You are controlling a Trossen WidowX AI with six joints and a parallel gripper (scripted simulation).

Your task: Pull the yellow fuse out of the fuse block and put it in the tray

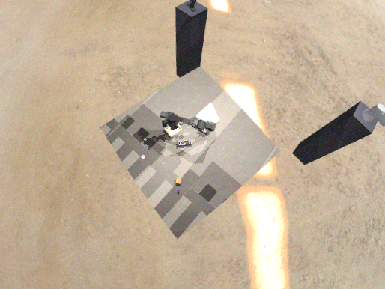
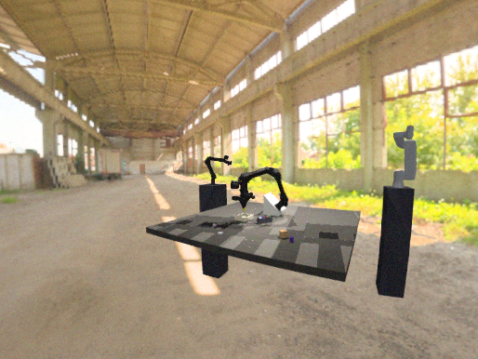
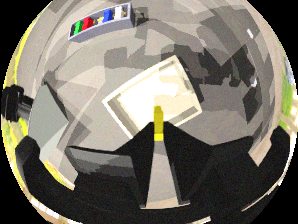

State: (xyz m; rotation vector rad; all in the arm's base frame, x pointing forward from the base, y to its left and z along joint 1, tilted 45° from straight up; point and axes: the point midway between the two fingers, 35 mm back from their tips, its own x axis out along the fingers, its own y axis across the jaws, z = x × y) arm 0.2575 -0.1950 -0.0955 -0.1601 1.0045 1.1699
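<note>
The yellow fuse (image 2: 244,208) (image 3: 158,116) is clamped between the fingertips of the black hand (image 1: 173,126) (image 2: 244,206) (image 3: 158,125) and is held above the cream tray (image 1: 167,132) (image 2: 249,217) (image 3: 139,79). It is kept roughly upright, with its free end pointed down, and in the exterior view a gap is left between it and the tray. The fuse block (image 1: 184,143) (image 2: 264,219) (image 3: 101,25) is set near the tray, apart from it, on the bench (image 1: 240,138) (image 2: 321,223) (image 3: 220,115). In the block, green (image 3: 77,27), red (image 3: 87,23), blue (image 3: 107,16) and white (image 3: 118,12) fuses are seated, and an open place is seen between the red and the blue. No contact is made with the block by the hand or the yellow fuse.

Beyond the block from the tray, an orange cube (image 1: 178,181) (image 2: 283,233) is seen well apart, with a small purple piece (image 1: 178,192) (image 2: 291,239) near it. A white angular piece (image 1: 208,114) (image 2: 272,204) is placed to the tray's right in the top view.
</note>
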